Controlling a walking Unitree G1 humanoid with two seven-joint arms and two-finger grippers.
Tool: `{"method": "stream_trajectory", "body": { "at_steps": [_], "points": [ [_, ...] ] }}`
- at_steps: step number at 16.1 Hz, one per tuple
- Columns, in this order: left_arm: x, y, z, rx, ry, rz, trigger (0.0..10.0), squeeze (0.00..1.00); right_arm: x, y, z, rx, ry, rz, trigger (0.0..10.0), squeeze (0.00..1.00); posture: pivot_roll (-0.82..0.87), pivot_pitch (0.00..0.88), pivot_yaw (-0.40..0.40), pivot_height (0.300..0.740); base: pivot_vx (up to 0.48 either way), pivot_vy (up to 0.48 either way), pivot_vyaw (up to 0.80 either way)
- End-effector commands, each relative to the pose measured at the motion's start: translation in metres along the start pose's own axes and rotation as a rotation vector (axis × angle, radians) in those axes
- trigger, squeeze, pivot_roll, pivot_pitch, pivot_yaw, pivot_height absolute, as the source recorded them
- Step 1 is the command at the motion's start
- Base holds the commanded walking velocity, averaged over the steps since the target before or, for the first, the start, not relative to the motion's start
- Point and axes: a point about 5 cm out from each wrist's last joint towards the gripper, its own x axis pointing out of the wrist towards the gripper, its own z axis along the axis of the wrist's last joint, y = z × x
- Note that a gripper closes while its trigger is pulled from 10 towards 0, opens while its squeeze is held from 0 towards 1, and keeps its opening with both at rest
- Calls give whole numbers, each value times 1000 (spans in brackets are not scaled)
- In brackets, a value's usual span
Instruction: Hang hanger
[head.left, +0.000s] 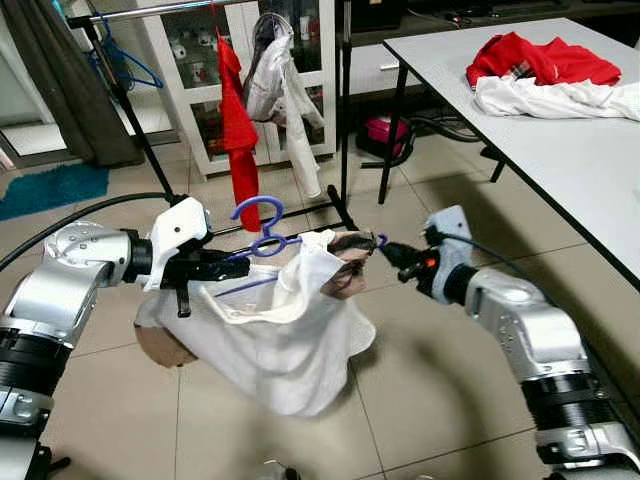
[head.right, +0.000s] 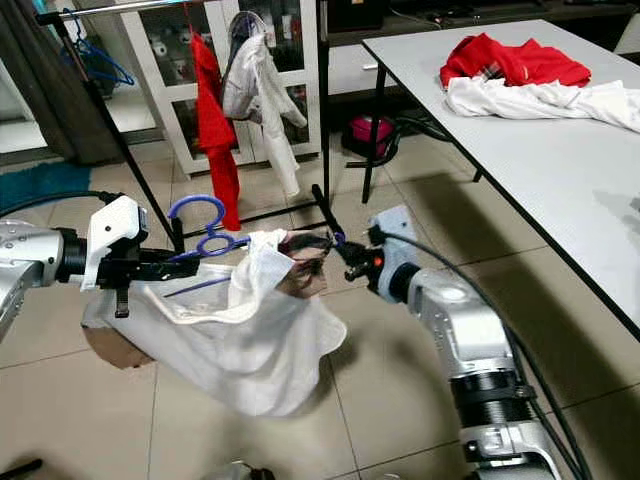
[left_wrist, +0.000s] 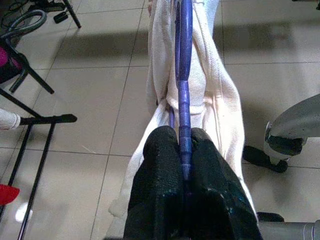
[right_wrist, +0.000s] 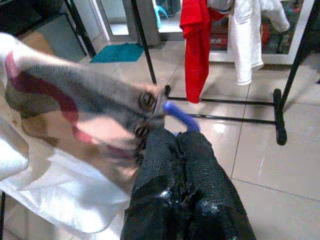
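- The glass-fronted cabinet (head.left: 262, 75) far beyond both grippers holds small items on its shelves, too blurred to name.
- The hanger (head.left: 262, 228) is blue-purple plastic with a rounded hook and a smaller loop below it; a white garment (head.left: 285, 340) is draped over it and sags toward the tiled floor (head.left: 420, 370), with a patterned brown-and-red patch of cloth bunched at one end.
- The hanger lies roughly level in the air, its long axis running from one gripper across to the other, the hook standing up near the left gripper's end.
- The left gripper (head.left: 232, 262) is clenched on the hanger bar near the hook (its wrist view shows the bar pinched between the two black fingers (left_wrist: 160, 165), the white cloth hanging just past them).
- The right gripper (head.left: 388, 250) is closed at the hanger's opposite tip; the blue end (right_wrist: 181, 116) sticks out just above its fingertips, so it probably grips that tip, though the patterned cloth crowds the contact.
- Beyond both grippers stands a black clothes rack (head.left: 130, 15) with a red garment (head.left: 238, 130) and a white garment hanging from it.
- Off to the right gripper's outer side, a white surface (head.left: 540, 140) carries red and white clothes (head.left: 555, 75).
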Motion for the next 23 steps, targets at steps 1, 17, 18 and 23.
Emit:
{"method": "stream_trajectory", "body": {
  "at_steps": [1,17,18,23],
  "points": [
    [-5,6,9,41,-3,24,0,0,-2,-1,7,-5,-19,11,0,0,-80,0,122,740,0,0,0],
    [-35,9,9,-237,-202,-43,0,0,-23,18,12,-29,-277,159,10000,1000,-75,0,130,740,0,0,0],
    [-35,9,8,-242,-201,-43,0,0,-22,21,14,-52,-306,163,10000,1000,-76,0,131,740,0,0,0],
    [-33,4,11,-256,-201,-97,0,0,-9,27,5,-221,-286,112,10000,0,-77,0,135,740,0,0,0]
  ]
}}
